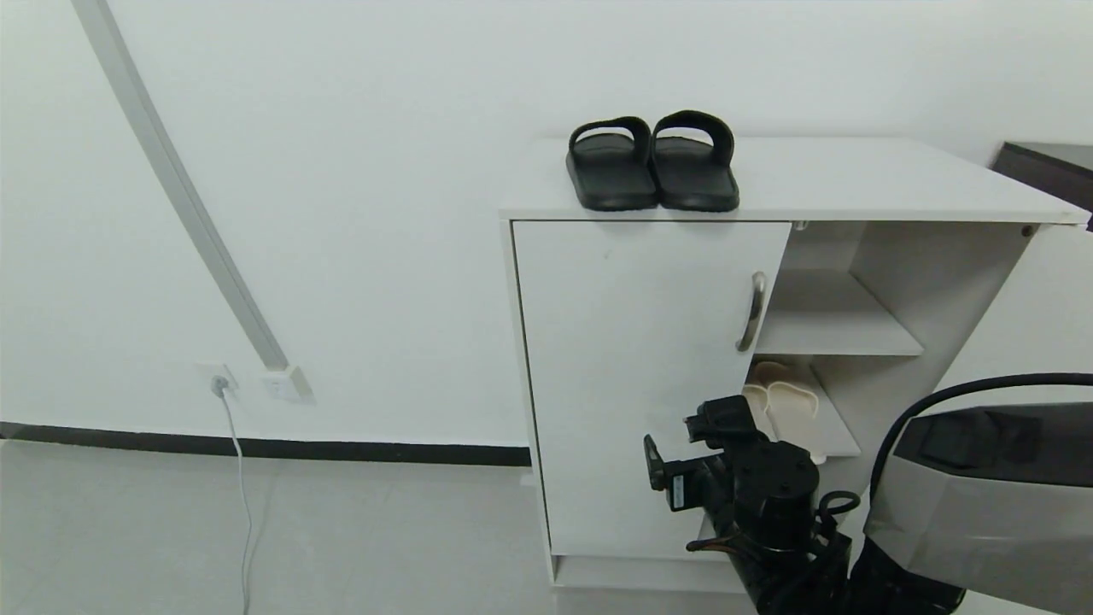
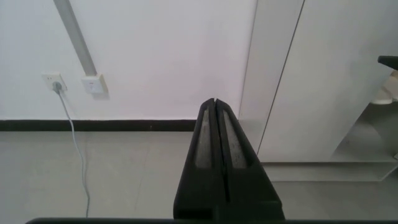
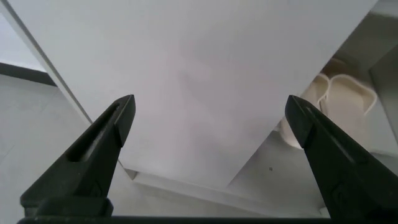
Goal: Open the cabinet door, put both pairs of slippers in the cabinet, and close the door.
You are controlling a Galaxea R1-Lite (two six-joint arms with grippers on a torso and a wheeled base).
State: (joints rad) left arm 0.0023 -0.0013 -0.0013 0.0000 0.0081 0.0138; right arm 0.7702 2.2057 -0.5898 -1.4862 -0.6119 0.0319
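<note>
Right gripper (image 3: 210,101), fingers wide, faces the closed door leaf (image 3: 186,74) beside beige slippers (image 3: 339,93); left gripper (image 2: 214,104), fingers pressed together.

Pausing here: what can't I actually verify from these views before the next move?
- Beige slippers: head view, the closed left door and right arm cover part of them; right wrist view, the door edge cuts them off.
- Space behind that closed door: hidden by the door itself.
- Open right door: runs off the head view's edge; handle unseen.
- Anything below the slippers' shelf: head view, blocked by the arm.
</note>
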